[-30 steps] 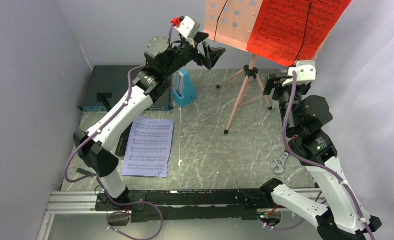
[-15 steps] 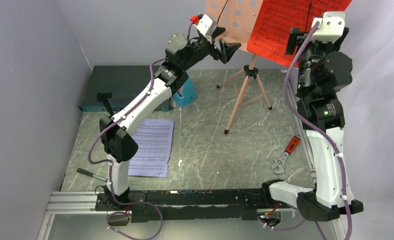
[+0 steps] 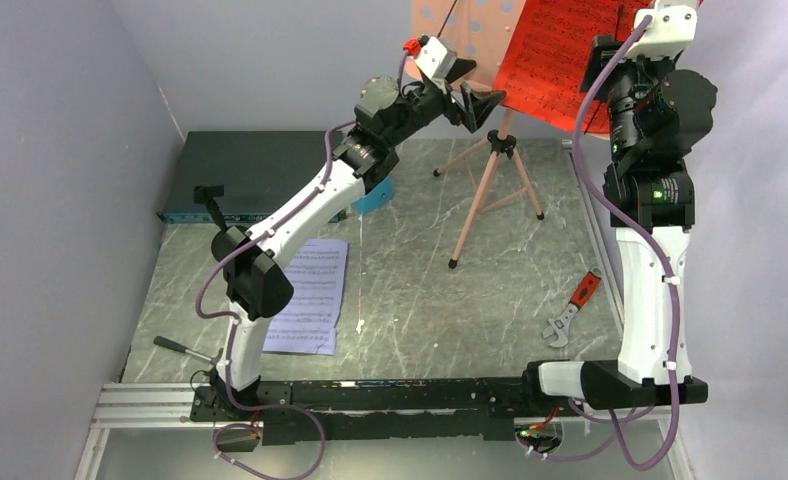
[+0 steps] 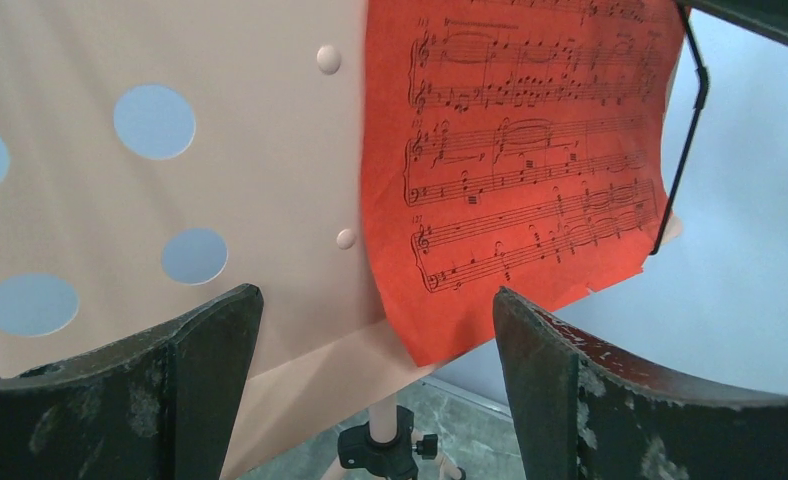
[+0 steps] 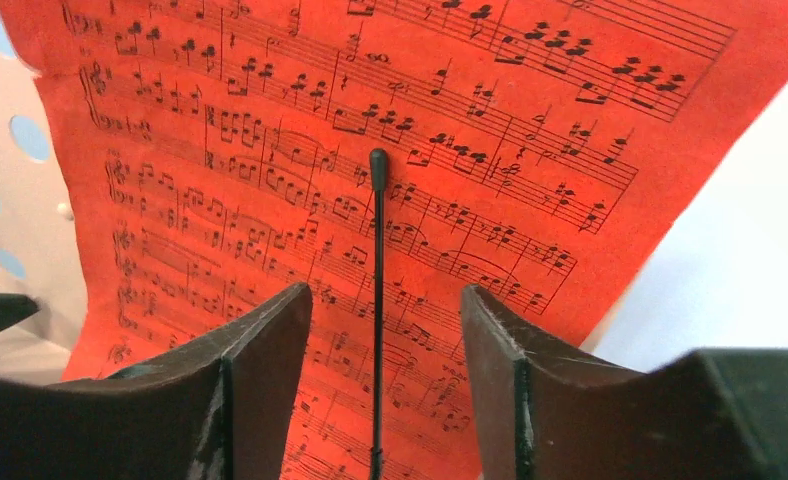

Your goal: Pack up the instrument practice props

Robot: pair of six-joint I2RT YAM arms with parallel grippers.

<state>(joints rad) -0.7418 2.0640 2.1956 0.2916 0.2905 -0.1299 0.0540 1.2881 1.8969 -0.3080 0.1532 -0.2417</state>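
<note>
Two sets of fingers are raised to the stand (image 3: 500,145), which rests on its tripod legs at about 12 o'clock on the surface (image 3: 420,290).

The left fingers (image 3: 482,103) are spread wide and grip nothing. In the left wrist view they frame the lower edge of the board (image 4: 260,170) and the bottom corner of the red sheet (image 5: 220,230), without touching either.

The right fingers (image 3: 602,62) are up at 1 o'clock, facing the front of the red sheet. They are also apart and empty. A thin black wire (image 5: 377,300) that lies over the sheet runs down between them, with a gap on each side.

The red sheet hangs on the right half of the board, and its lower corner droops past the board's edge.

At 11 o'clock the metronome (image 3: 373,200) stands partly hidden behind the left arm, just beside the black box (image 3: 240,165) at 10 o'clock. The lavender sheet (image 3: 320,290) lies flat at 8 o'clock, with the left elbow above its near-left part. A wrench (image 3: 570,310) lies at 4 o'clock.
</note>
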